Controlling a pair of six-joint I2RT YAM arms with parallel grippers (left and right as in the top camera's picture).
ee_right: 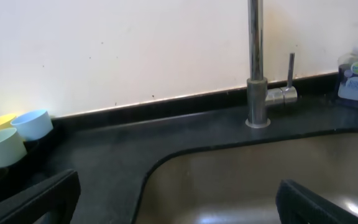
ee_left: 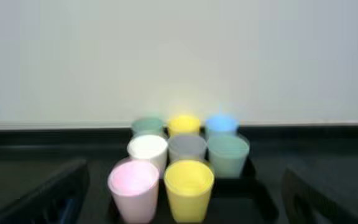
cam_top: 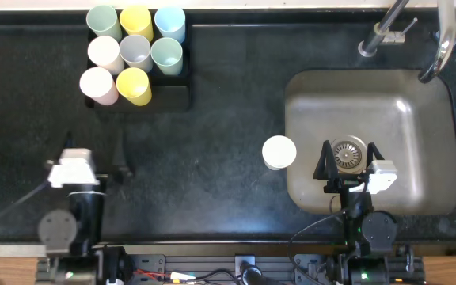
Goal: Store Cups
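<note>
A black tray (cam_top: 174, 98) at the counter's back left holds several cups in pastel colours, among them a pink cup (cam_top: 99, 85) (ee_left: 133, 186) and a yellow cup (cam_top: 134, 85) (ee_left: 188, 185) in its front row. The tray's front right slot is bare. A lone white cup (cam_top: 279, 152) stands on the counter beside the sink's left rim. My left gripper (cam_top: 95, 154) is open, high above the counter in front of the tray, its fingers (ee_left: 51, 196) well short of the cups. My right gripper (cam_top: 348, 158) is open over the sink drain, to the right of the white cup.
The steel sink (cam_top: 418, 103) (ee_right: 241, 180) takes up the right side, with a tap (cam_top: 386, 28) (ee_right: 255, 68) behind it and a soap bottle (ee_right: 357, 73) at the back right. Dark counter (cam_top: 212, 119) lies between tray and sink. Tray cups (ee_right: 17, 134) also appear in the right wrist view.
</note>
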